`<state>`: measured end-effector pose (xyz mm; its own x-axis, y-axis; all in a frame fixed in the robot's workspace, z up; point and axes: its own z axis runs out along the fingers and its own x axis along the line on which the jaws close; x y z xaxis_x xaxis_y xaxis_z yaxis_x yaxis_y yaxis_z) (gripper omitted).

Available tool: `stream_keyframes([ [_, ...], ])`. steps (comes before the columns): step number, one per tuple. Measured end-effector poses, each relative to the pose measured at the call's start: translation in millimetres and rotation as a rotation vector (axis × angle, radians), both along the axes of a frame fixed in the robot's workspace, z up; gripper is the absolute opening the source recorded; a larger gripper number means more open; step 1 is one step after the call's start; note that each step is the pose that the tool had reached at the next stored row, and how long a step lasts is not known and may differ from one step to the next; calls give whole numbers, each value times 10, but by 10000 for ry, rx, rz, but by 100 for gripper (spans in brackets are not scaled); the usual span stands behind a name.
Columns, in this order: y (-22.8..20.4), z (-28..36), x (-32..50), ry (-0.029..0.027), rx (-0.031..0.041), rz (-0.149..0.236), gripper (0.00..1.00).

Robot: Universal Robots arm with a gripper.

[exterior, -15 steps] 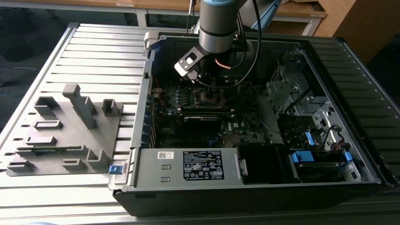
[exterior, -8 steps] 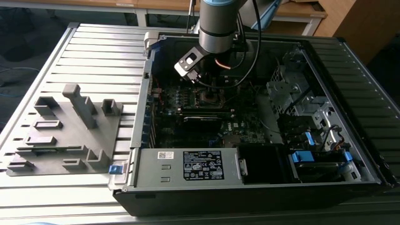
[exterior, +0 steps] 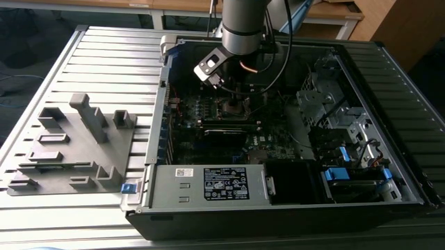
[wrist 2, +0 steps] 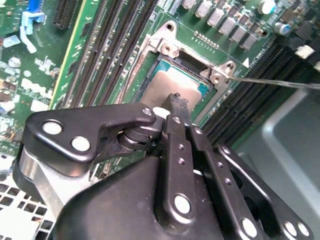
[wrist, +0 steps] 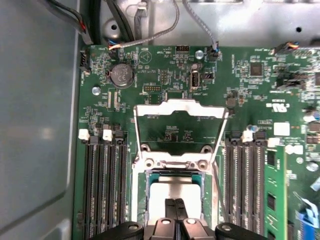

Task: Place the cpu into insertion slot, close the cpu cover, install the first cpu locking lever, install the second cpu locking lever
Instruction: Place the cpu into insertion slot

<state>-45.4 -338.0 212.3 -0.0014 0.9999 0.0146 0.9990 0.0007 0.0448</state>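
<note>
while the cover (wrist: 180,106) stands open beyond the cpu (wrist: 175,190), the claw (wrist: 175,202), pressed together, touches its top, probably seating it.

second wrist view: I lose part of the cpu (wrist 2: 175,80) behind the fingers (wrist 2: 176,102) | first wrist view: cpu cut off at the picture's edge | exterior view: socket (exterior: 233,108) contents too small to tell

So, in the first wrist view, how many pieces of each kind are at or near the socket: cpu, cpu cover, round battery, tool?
cpu: 1, lying in the socket
cpu cover: 1, swung open
round battery: 1, on the board beyond the cover
tool: 1, shut, over the cpu
Total: 4
</note>
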Motion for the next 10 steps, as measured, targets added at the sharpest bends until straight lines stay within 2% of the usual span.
stream_keyframes([
  [4,0,85,0,1,-1,0,11],
  [10,0,114,0,1,-1,0,11],
])
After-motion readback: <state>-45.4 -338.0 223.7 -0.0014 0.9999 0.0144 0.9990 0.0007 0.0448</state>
